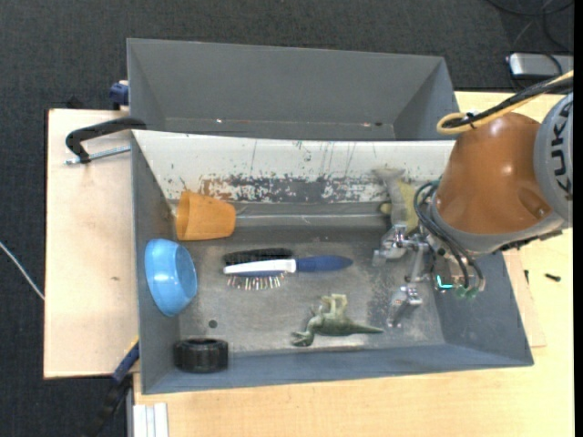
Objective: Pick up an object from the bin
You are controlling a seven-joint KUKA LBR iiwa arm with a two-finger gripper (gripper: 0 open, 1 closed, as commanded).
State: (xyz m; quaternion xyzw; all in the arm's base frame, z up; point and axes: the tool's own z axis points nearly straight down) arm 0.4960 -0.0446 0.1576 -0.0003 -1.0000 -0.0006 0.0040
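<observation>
- The claw (401, 272) hung low at the right end of the bin (273, 328), under the arm's orange cover (492, 185).
- Its two metal fingers (406, 300) stood spread, one far and one near, with only bare bin floor between them; it gripped nothing.
- A green lizard (332, 321) lay nearest, on the floor just left of the near finger and not touching it.
- A brush (273, 267) with a blue handle lay mid-bin, its handle pointing right towards the claw.
- A beige thing (394, 198) leaned at the far wall, just beyond the claw.
- An orange cup (206, 217) lay on its side far left, a blue bowl (169, 276) against the left wall, and a black ring (200, 354) in the near left corner.
</observation>
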